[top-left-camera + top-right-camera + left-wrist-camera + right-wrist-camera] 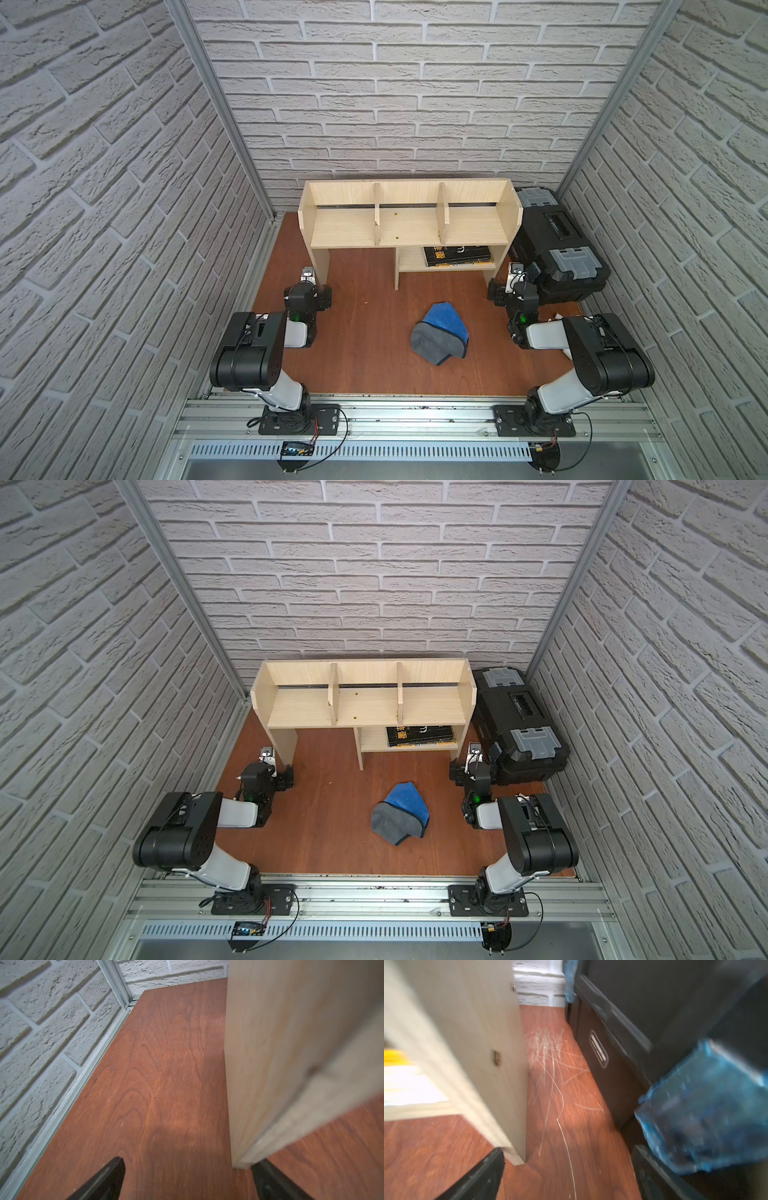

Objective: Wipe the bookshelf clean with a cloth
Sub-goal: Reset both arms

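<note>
The pale wood bookshelf (345, 226) (299, 706) stands against the back wall, its three top compartments bare. The cloth (440, 338) (401, 814), blue and grey, lies crumpled on the red-brown floor in front of it, between the two arms and touched by neither. My left gripper (188, 1167) (308, 277) is open and low, beside the shelf's left leg panel (270, 1064). My right gripper (569, 1153) (516, 272) is open too. It points into the gap between the shelf's right side panel (477, 1043) and the toolbox. Nothing is between either pair of fingers.
A black toolbox (557, 245) (633, 1012) with grey latches stands right of the shelf, close to my right wrist. Dark books (457, 255) lie on the lower right shelf. Brick-patterned walls close in three sides. The floor (550, 1076) in the gap is scratched.
</note>
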You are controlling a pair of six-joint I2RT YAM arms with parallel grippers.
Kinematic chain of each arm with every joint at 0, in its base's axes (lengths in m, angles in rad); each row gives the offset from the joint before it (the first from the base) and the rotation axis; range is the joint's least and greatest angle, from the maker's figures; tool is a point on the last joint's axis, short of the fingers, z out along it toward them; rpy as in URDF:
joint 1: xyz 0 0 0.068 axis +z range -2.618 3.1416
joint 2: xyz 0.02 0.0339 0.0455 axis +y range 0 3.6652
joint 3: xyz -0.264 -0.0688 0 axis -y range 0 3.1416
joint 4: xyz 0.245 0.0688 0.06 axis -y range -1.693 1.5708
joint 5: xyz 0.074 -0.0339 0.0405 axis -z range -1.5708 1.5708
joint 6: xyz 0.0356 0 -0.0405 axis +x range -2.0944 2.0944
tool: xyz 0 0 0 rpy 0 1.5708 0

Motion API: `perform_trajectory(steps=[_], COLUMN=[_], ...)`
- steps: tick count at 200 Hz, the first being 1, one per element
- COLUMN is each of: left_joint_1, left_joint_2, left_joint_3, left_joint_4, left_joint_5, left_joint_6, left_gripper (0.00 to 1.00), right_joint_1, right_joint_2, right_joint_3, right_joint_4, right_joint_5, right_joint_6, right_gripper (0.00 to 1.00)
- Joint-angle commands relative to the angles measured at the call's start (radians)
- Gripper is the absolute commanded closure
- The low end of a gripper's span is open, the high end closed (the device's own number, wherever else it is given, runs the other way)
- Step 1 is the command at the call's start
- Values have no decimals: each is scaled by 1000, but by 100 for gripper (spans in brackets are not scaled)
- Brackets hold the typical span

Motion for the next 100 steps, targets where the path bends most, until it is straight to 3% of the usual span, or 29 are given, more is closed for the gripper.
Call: perform_trajectory(steps=[1, 100], left_joint_1=[-36, -41], left_joint_2=[-9, -7], left_joint_3=[34, 34], left_joint_4=[100, 104], left_joint_5=[-58, -56], left_joint_6=[25, 30], left_gripper=[2, 1], right_joint_1=[-7, -6], right_joint_2=[-4, -20], right_joint_3=[1, 15], right_joint_4=[87, 32], right_joint_5=[-52, -62], right_joint_6=[-12, -15], right_gripper=[1, 1])
